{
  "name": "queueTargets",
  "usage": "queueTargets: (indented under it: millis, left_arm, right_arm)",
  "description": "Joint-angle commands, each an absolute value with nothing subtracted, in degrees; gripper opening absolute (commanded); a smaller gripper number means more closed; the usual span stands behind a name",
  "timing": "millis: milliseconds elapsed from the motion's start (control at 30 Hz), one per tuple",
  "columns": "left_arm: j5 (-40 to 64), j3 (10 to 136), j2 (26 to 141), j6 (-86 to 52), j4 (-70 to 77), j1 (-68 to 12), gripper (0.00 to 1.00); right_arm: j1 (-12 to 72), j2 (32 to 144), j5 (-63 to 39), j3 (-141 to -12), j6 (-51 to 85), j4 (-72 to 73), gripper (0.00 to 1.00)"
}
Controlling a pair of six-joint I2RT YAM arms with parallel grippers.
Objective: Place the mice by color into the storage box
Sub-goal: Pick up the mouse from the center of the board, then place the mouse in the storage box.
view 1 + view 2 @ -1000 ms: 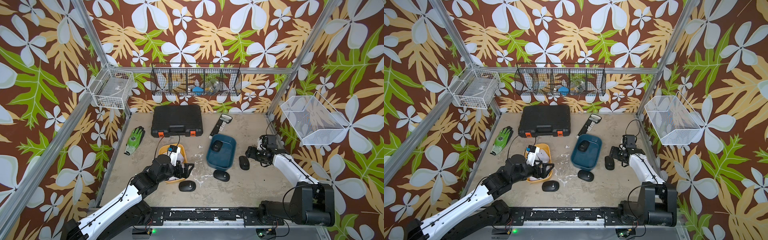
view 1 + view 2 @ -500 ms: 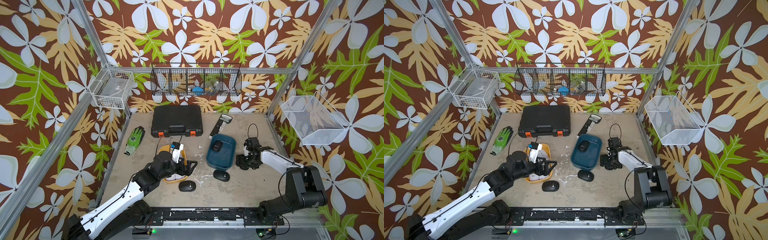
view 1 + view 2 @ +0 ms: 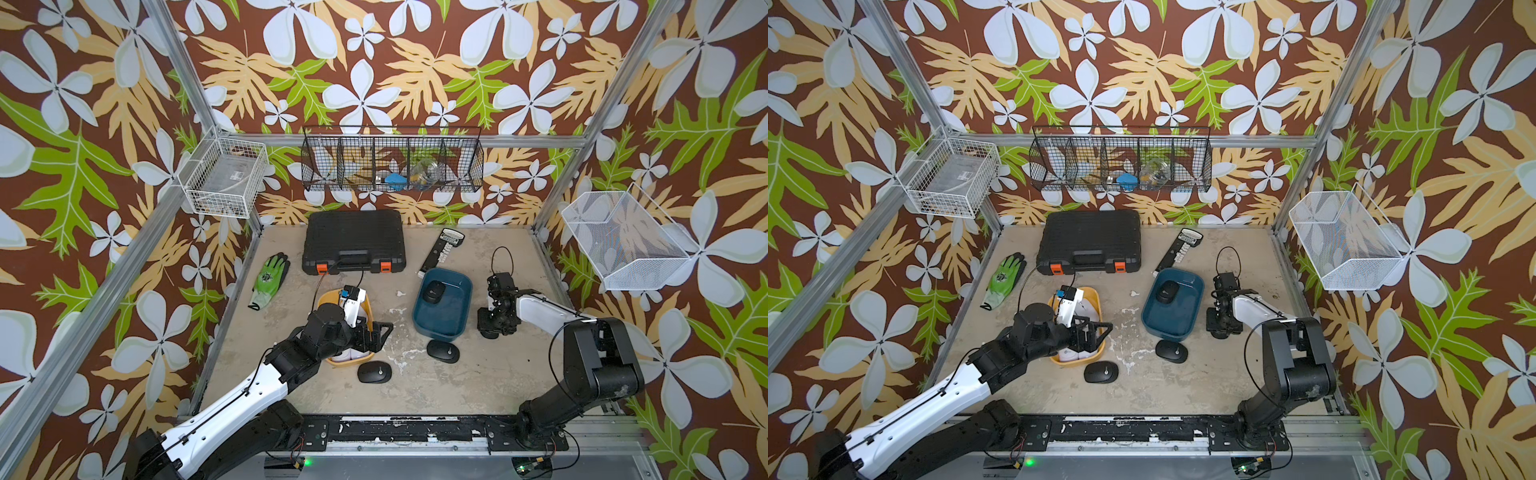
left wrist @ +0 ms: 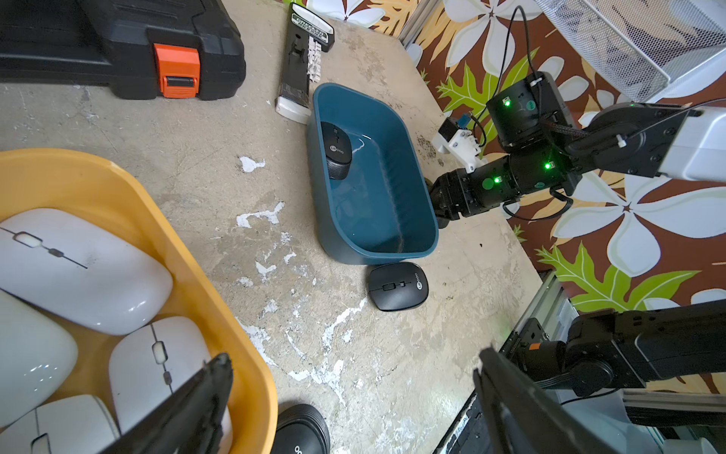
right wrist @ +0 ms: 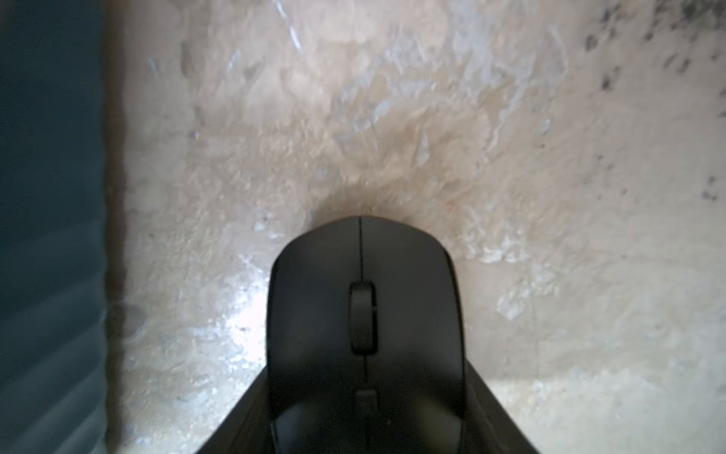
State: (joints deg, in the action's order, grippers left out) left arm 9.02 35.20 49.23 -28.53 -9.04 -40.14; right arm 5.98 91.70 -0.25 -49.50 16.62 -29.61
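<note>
The right gripper is down on the worn beige tabletop just beside the teal plastic storage bin, its fingers closed against the sides of a matte black oval mouse that lies on the surface. A second black mouse lies inside the teal bin. A third black mouse and a fourth black mouse lie loose on the table. The left gripper hovers, jaws spread wide and holding nothing, over the yellow plastic bin that holds the glossy white mice.

Our left gripper hovers wide open, left of the blue bin; our right gripper, just right of it, points down, clasping a black mouse.
</note>
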Motion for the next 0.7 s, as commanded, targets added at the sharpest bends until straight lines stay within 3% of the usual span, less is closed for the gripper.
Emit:
queueTargets:
  millis: [0,367,667]
  left_arm:
    - [8.28,35.55,48.88,-27.84,-9.35,-39.99,1.0]
    - [7.71,35.09,48.34,-27.63,-9.13,-39.99,1.0]
    - [7.96,35.19,48.35,-28.12,-9.05,-39.99,1.0]
  right_arm:
    - [5.93,90.39,0.52,-50.24,18.26,-29.88,0.5]
    - [9.1,76.4,1.58,-59.06,26.55,-36.21,0.44]
    - [22.58,84.59,4.04,-69.46,38.34,-35.15,0.38]
